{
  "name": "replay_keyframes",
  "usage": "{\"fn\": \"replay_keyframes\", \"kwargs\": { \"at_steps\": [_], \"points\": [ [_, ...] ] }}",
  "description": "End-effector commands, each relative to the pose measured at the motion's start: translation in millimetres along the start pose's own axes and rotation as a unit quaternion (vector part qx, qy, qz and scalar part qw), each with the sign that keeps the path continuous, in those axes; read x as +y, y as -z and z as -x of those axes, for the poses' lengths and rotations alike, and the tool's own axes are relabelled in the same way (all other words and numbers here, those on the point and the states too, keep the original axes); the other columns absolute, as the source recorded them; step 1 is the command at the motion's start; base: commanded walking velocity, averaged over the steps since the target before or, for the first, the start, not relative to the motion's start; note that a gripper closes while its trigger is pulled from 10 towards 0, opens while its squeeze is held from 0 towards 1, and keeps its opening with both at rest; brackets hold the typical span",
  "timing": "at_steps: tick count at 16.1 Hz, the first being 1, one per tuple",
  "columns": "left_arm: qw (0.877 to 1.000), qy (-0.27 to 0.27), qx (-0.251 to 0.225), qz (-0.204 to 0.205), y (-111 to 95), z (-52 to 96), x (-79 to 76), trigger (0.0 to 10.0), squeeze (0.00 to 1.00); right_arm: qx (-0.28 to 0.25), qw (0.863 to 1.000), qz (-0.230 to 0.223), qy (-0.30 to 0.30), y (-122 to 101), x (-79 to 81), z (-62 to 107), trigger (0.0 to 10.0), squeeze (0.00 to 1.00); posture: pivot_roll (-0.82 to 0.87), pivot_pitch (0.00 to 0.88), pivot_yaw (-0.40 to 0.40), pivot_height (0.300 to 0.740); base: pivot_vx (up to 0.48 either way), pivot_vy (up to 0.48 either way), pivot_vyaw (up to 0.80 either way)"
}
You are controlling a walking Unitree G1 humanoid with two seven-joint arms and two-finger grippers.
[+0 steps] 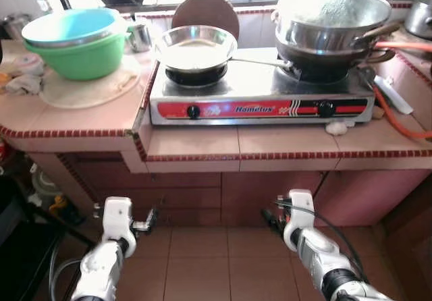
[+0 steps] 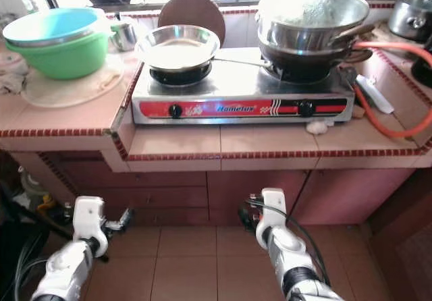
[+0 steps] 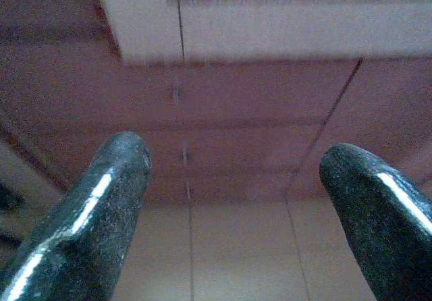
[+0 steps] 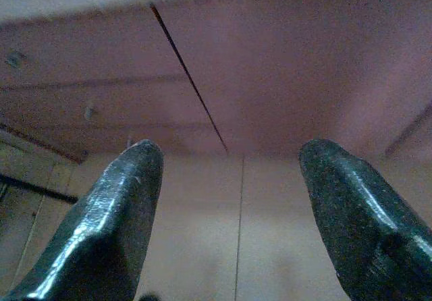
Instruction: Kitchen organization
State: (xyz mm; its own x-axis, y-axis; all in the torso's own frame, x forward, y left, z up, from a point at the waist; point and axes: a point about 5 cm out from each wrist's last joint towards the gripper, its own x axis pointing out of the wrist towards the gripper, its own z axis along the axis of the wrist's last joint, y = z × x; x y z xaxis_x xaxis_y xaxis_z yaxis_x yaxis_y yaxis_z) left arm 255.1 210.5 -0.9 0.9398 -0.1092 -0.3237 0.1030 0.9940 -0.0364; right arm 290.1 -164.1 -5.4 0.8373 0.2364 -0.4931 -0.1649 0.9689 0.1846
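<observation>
both end effectors spread wide, empty, low in front of the cabinet: left end effector (image 1: 145, 225), right end effector (image 1: 273, 218). steel pan (image 1: 195, 47) sits on stove (image 1: 260, 105) on worktop (image 1: 196, 142), above and ahead, handle pointing right; right arm looks nearer the handle.

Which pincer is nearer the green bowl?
Left. The left pincer hangs low in front of the cabinets, below and somewhat right of the green bowl on the counter. The right pincer hangs equally low but further right, under the stove.
</observation>
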Motion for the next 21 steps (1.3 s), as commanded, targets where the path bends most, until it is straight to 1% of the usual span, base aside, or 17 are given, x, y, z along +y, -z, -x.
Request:
{"fn": "replay_keyframes", "kwargs": {
  "at_steps": [1, 2, 4, 5, 6, 7, 8, 10, 11, 12, 13, 15, 16, 17, 18, 19, 21],
  "points": [
    [0.999, -0.008, -0.039, -0.003, -13, 8.7, -0.2, 10.0, 0.0, -0.043, 0.998, 0.029, -0.026, -15, 2.1, 1.4, 10.0, 0.0, -0.12, 0.0, 0.052, 0.74, 0.0, 0.0, 0.0],
    [0.998, -0.026, -0.064, 0.001, -19, 20.6, 0.0, 10.0, 0.0, -0.071, 0.996, 0.04, -0.028, -23, -1.7, 7.3, 10.0, 0.0, -0.11, 0.0, 0.047, 0.74, 0.0, 0.0, 0.0],
    [0.994, -0.044, -0.089, -0.042, -22, 36.8, 0.3, 10.0, 0.0, -0.096, 0.994, 0.045, -0.022, -30, -6.5, 17.4, 10.0, 0.0, -0.11, 0.011, 0.046, 0.74, 0.0, 0.0, 0.0],
    [0.993, -0.054, -0.094, -0.053, -22, 43.1, 1.5, 10.0, 0.0, -0.105, 0.993, 0.049, -0.022, -32, -8.3, 22.6, 10.0, 0.0, -0.1, 0.023, 0.048, 0.74, 0.0, 0.0, 0.0],
    [0.987, -0.092, -0.116, -0.062, -28, 54.1, 8.7, 10.0, 0.0, -0.124, 0.99, 0.066, -0.026, -35, -9.3, 32.9, 10.0, 0.0, -0.09, 0.029, 0.051, 0.74, 0.0, 0.0, 0.0],
    [0.985, -0.102, -0.128, -0.063, -34, 60.8, 10.4, 10.0, 0.0, -0.137, 0.987, 0.079, -0.022, -38, -9.8, 39.6, 10.0, 0.0, -0.09, 0.033, 0.053, 0.74, 0.0, 0.0, 0.0],
    [0.982, -0.107, -0.14, -0.075, -40, 63.7, 10.9, 10.0, 0.0, -0.15, 0.984, 0.09, -0.012, -41, -10.5, 43.3, 10.0, 0.0, -0.08, 0.032, 0.051, 0.74, 0.0, 0.0, 0.0],
    [0.974, -0.13, -0.173, -0.073, -57, 66.7, 17.2, 10.0, 0.0, -0.179, 0.979, 0.098, -0.024, -52, -2.2, 47.2, 10.0, 0.0, -0.08, 0.035, 0.054, 0.74, 0.0, 0.0, 0.0],
    [0.966, -0.158, -0.182, -0.091, -67, 69.8, 23.9, 10.0, 0.0, -0.192, 0.974, 0.113, -0.026, -58, 3.6, 48.6, 10.0, 0.0, -0.08, 0.039, 0.054, 0.74, 0.0, 0.0, 0.0],
    [0.961, -0.177, -0.181, -0.11, -72, 72.5, 29.8, 10.0, 0.0, -0.194, 0.974, 0.114, -0.021, -63, 6.7, 48.2, 10.0, 0.0, -0.08, 0.04, 0.056, 0.74, 0.0, 0.0, 0.0],
    [0.96, -0.184, -0.172, -0.124, -73, 74.4, 35.9, 10.0, 0.0, -0.204, 0.972, 0.113, -0.015, -68, 8.9, 48.5, 10.0, 0.0, -0.08, 0.04, 0.054, 0.74, 0.0, 0.0, 0.0],
    [0.965, -0.18, -0.162, -0.103, -74, 80.2, 39.4, 10.0, 0.0, -0.208, 0.969, 0.132, -0.012, -73, 10.0, 50.2, 10.0, 0.0, -0.08, 0.043, 0.052, 0.74, 0.0, 0.0, 0.0],
    [0.968, -0.18, -0.159, -0.068, -75, 84.3, 38.2, 10.0, 0.0, -0.197, 0.972, 0.128, -0.013, -73, 11.8, 52.6, 10.0, 0.0, -0.08, 0.043, 0.047, 0.74, 0.0, 0.0, 0.0],
    [0.972, -0.177, -0.154, -0.022, -74, 86.4, 35.4, 10.0, 0.0, -0.195, 0.973, 0.123, -0.02, -73, 13.4, 54.5, 10.0, 0.0, -0.07, 0.044, 0.045, 0.74, 0.0, 0.0, 0.0],
    [0.973, -0.172, -0.15, 0.022, -76, 85.5, 27.5, 10.0, 0.0, -0.202, 0.97, 0.132, -0.02, -74, 15.1, 57.1, 10.0, 0.0, -0.07, 0.046, 0.042, 0.74, 0.0, 0.0, 0.0],
    [0.975, -0.153, -0.152, 0.052, -81, 82.3, 14.3, 10.0, 0.0, -0.214, 0.968, 0.132, -0.01, -77, 15.9, 59.7, 10.0, 0.0, -0.07, 0.046, 0.04, 0.74, 0.0, 0.0, 0.0],
    [0.978, -0.134, -0.159, 0.034, -86, 79.2, 6.5, 10.0, 0.0, -0.219, 0.966, 0.139, 0.003, -79, 14.9, 61.2, 10.0, 0.0, -0.08, 0.049, 0.042, 0.74, 0.0, 0.0, 0.0]
  ]
}}
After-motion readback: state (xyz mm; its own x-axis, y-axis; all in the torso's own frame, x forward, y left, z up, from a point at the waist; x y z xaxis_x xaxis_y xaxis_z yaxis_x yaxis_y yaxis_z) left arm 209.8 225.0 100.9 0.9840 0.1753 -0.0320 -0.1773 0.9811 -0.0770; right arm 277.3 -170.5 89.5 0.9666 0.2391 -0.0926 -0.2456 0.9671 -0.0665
